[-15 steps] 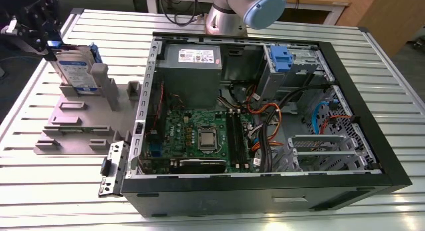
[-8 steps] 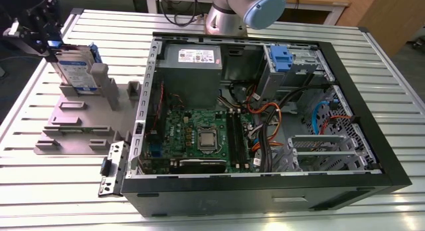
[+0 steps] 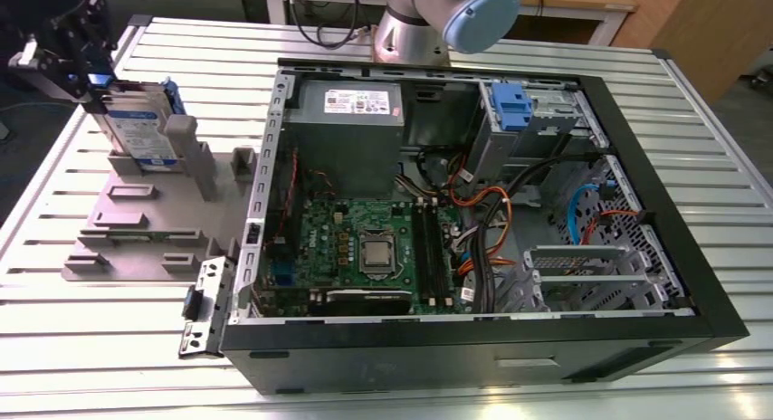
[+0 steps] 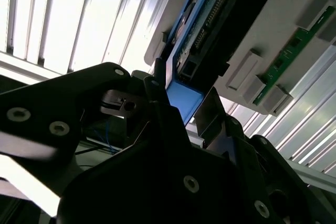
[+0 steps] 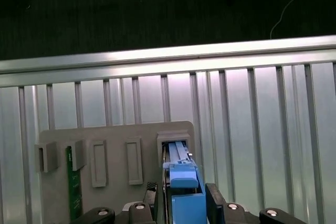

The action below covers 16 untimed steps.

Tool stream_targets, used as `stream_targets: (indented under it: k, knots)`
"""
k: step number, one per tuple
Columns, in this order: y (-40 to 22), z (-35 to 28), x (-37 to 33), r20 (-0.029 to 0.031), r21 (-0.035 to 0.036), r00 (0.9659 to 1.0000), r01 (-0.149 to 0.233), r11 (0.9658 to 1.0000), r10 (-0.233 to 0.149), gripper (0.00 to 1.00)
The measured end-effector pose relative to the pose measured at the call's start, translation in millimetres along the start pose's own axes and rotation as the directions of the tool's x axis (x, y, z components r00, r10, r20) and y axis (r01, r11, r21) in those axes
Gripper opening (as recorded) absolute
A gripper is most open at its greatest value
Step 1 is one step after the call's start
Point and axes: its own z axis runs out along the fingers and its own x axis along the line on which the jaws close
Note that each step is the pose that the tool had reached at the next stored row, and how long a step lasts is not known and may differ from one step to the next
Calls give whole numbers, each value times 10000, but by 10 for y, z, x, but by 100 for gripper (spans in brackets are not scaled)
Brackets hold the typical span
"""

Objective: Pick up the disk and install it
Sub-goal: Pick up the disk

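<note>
Gripper (image 5: 185, 202): pressed together on the disk's blue rail, one side each, as we see it in both wrist views.
Disk (image 3: 136, 130): stands on its edge in the grey holder (image 3: 133, 212), at the exterior view's left.
Way: the disk sits right under the gripper, thin edge up, long side going down into the holder.
Case (image 3: 483, 212): open, well apart, toward the exterior view's right.
Job: we think the disk is gripped but not lifted yet.

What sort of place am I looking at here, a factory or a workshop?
Most likely a robotics lab bench for practising computer assembly: an opened desktop computer case lies on a slatted metal table, a robot arm rises beside it, and a grey fixture holds the disk upright.
</note>
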Motion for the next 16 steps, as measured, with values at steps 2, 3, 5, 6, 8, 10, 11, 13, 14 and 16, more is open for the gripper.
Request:
stream_targets:
  k: [2,3,5,6,8,10,11,13,14,16]
  knots:
    - [0,5,-1,0,0,10000,0,10000,0,48]
    - [0,6,-1,0,1,10000,0,10000,0,48]
    - [1,6,-1,0,0,10000,0,10000,0,48]
    - [0,6,-2,1,1,10000,0,10000,0,48]
    - [0,7,-2,-7,2,10000,0,10000,0,48]
    - [1,10,-2,-59,11,10000,0,10000,0,48]
    - [1,10,-1,-85,10,10000,8,10000,-8,48]
    - [1,10,-1,-118,9,9999,34,10000,-34,48]
    - [1,12,-1,-119,9,9999,41,10000,-41,48]
    - [2,21,-2,-116,17,9999,48,10000,-48,48]
